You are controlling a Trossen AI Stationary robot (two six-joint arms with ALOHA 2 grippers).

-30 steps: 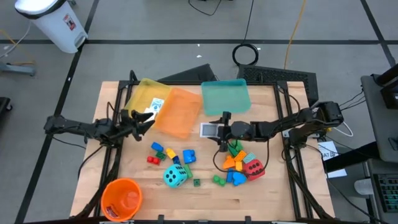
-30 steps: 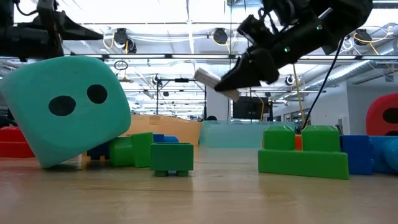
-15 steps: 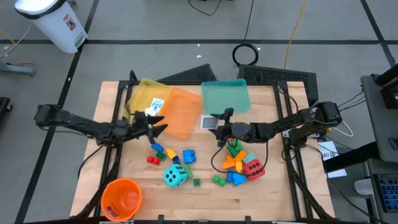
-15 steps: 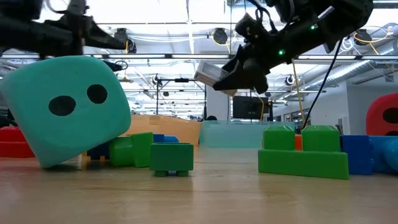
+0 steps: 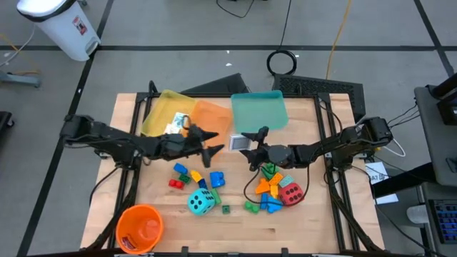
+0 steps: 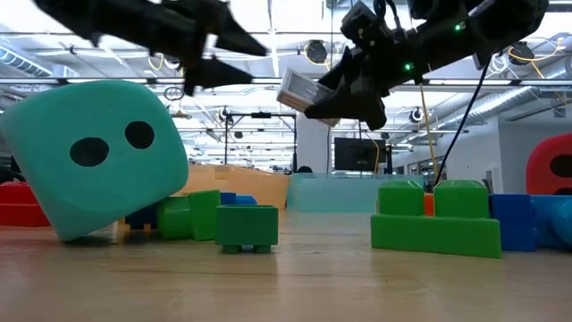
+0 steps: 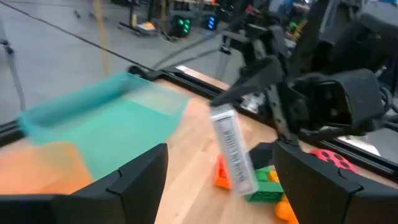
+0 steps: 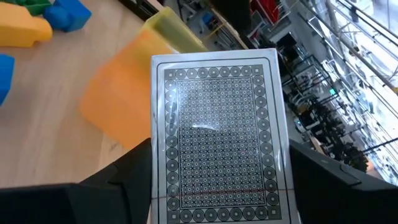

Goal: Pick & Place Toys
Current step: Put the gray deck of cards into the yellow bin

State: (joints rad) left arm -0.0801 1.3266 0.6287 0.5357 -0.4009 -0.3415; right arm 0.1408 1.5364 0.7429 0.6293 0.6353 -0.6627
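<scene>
High view: the right gripper (image 5: 246, 140) is clamped on a boxed card deck (image 5: 238, 141), held clear of the table (image 5: 300, 214) just below the teal tray (image 5: 258, 111). Its own wrist view shows the deck's (image 8: 217, 134) patterned back filling the space between the jaws. The left gripper (image 5: 215, 141) hangs just left of the deck, over the orange tray's (image 5: 214, 118) edge, jaws apart and holding nothing; its wrist view looks at the deck (image 7: 233, 149) edge-on. A small white card (image 5: 175, 123) lies in the yellow tray (image 5: 163, 108). Below the teal tray sit the red die (image 5: 290, 193) in a brick pile (image 5: 268, 184), and farther left the cyan die (image 5: 201, 202) and scattered bricks (image 5: 187, 175). The bucket (image 5: 139, 228) stands at the table's lower left corner.
</scene>
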